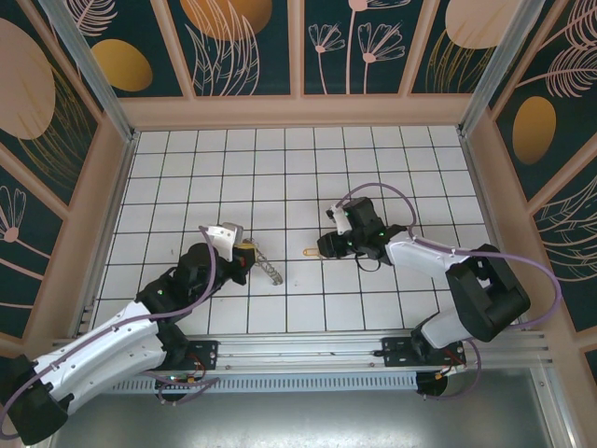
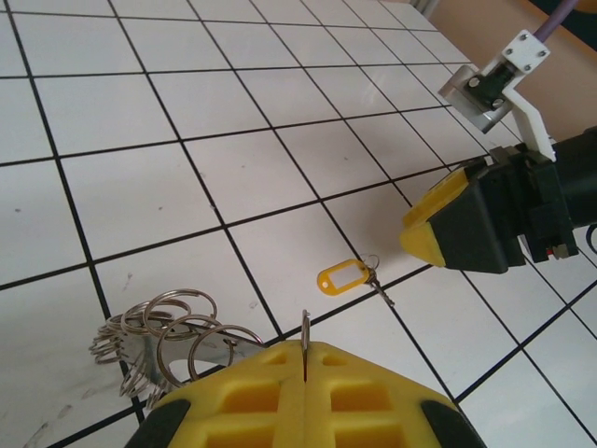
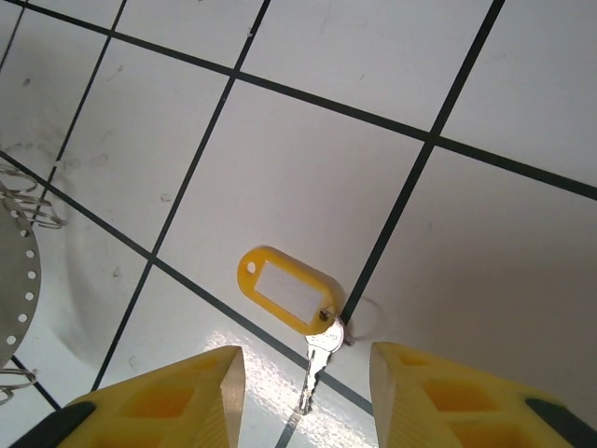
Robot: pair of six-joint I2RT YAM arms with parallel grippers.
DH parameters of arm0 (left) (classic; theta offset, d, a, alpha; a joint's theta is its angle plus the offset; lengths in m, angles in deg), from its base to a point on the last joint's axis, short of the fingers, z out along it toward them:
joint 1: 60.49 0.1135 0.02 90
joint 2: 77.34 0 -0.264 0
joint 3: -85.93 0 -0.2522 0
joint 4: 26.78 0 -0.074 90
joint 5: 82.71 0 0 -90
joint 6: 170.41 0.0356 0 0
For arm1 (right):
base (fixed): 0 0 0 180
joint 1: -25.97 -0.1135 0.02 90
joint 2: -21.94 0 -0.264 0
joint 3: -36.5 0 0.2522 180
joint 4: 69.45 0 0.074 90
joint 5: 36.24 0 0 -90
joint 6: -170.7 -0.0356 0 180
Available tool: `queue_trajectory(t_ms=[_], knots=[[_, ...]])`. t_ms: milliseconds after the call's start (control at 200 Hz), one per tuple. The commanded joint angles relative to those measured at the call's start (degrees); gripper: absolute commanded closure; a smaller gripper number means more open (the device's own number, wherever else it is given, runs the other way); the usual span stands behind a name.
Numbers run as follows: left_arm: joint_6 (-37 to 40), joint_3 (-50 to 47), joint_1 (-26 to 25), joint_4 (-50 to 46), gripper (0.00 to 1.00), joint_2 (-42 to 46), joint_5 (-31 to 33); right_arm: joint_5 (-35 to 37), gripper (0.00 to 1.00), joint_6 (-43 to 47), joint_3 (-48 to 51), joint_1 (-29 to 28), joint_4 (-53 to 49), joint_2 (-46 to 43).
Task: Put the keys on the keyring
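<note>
Left gripper (image 2: 306, 353) has its jaws pressed together, pinching a thin wire loop of the keyring (image 2: 163, 341), whose grey disc sits just beside the fingers. Farther out on the white tiles (image 2: 187, 187), the key (image 3: 317, 359) lies flat with its yellow tag (image 3: 284, 289), which has a plain white insert, below the right gripper's (image 3: 308, 373) spread jaws

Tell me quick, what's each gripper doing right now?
Left gripper: closed, pinching the keyring by one wire loop.
Right gripper: open, empty, hovering above the yellow-tagged key.
</note>
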Motion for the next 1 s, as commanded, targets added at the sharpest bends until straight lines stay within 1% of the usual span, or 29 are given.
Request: queue_trajectory(t_ms=[0,240,475,681,996], knots=[[2.12,0.42,0.13,4.48,1.0,-0.33,-1.67,-3.3,0.6,-2.67,1.55,0.7,2.13,-0.49],[3.95,-0.43,0.11,6.78,1.0,-1.15,-3.25,-2.68,0.61,-0.62,0.34,1.12,0.52,3.2],[5.98,-0.43,0.09,6.63,1.0,-0.8,-4.24,-1.62,0.61,1.87,-2.57,1.59,-1.84,6.65],[6.99,-0.26,0.1,6.81,1.0,-0.93,-5.17,-2.31,0.62,1.98,-3.43,1.9,0.06,9.02],[6.82,-0.57,0.09,6.85,1.0,-0.71,-5.28,-4.35,0.69,2.15,-3.94,1.83,2.41,11.3]])
